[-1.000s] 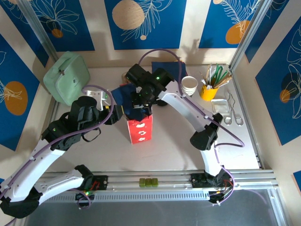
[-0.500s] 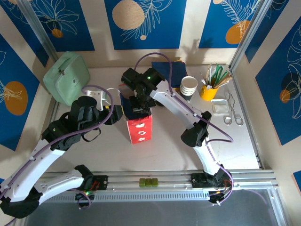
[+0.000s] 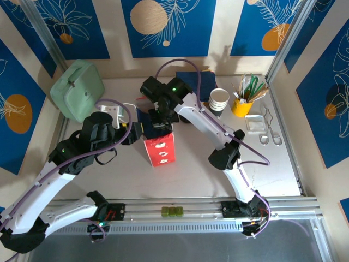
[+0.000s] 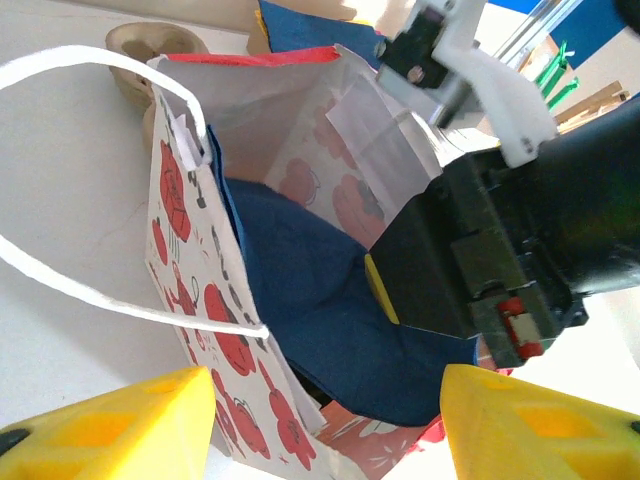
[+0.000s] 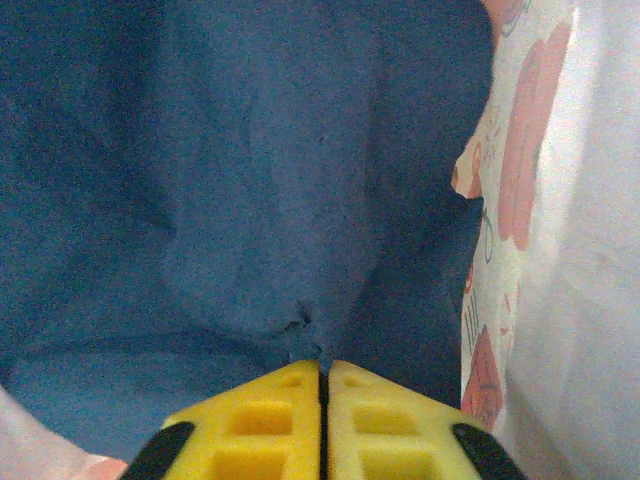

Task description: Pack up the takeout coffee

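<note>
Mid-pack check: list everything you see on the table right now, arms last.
paper bag: one, red and white, table centre
blue cloths: two, dark blue, one inside the bag, one behind it
white cups: one stack, back right
utensil pot: one, yellow, beside the cups
tongs: one pair, silver, right side
case: one, pale green, back left
left pincer: one, yellow fingers, open beside the bag
right pincer: one, yellow fingers, shut on blue cloth

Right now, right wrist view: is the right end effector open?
No, the right end effector's yellow pads are pressed together, with the blue cloth puckered at their tips.
</note>
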Motion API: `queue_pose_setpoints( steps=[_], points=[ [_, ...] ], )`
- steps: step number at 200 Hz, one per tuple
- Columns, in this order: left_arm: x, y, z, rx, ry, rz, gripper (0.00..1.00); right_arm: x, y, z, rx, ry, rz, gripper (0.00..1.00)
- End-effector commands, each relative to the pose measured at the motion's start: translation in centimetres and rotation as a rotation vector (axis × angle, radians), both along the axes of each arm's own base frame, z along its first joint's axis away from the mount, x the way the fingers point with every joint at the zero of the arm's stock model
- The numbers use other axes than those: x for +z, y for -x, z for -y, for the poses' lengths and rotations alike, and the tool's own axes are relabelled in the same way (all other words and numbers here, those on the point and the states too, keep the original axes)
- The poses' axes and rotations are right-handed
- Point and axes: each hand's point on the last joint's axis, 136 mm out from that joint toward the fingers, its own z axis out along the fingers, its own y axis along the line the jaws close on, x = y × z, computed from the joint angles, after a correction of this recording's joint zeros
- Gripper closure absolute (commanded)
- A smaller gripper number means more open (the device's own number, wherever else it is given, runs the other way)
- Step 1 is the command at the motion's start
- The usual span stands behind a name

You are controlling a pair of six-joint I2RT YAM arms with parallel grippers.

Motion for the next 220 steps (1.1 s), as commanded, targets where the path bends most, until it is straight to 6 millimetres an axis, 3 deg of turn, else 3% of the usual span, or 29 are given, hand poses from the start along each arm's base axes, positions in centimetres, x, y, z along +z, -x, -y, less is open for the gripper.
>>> queue_pose_setpoints(
  steps=[1, 45, 134, 182, 220],
  points=[
    [-0.2, 0.1, -0.7, 0.027, -0.005, -0.009, 0.38, 0.8, 1.5, 0.8, 0.012, 0.01, -0.033, 0.84],
    [-0.3, 0.1, -0.7, 0.028, -0.003, -0.013, 0.38, 2.7, 1.3, 0.7, 0.018, -0.047, 0.009, 0.7],
    [-0.1, 0.3, -0.9, 0.031, 0.002, -0.007, 0.38, 5.1, 1.0, -0.8, 0.061, -0.166, 0.067, 0.68],
    [-0.1, 0.3, -1.0, 0.034, 0.006, -0.006, 0.38, 9.2, 1.0, -1.3, 0.101, -0.292, 0.164, 0.66],
    [-0.1, 0.3, -1.0, 0.034, 0.003, -0.003, 0.38, 13.4, 0.4, -0.3, 0.123, -0.357, 0.324, 0.61]
  ],
)
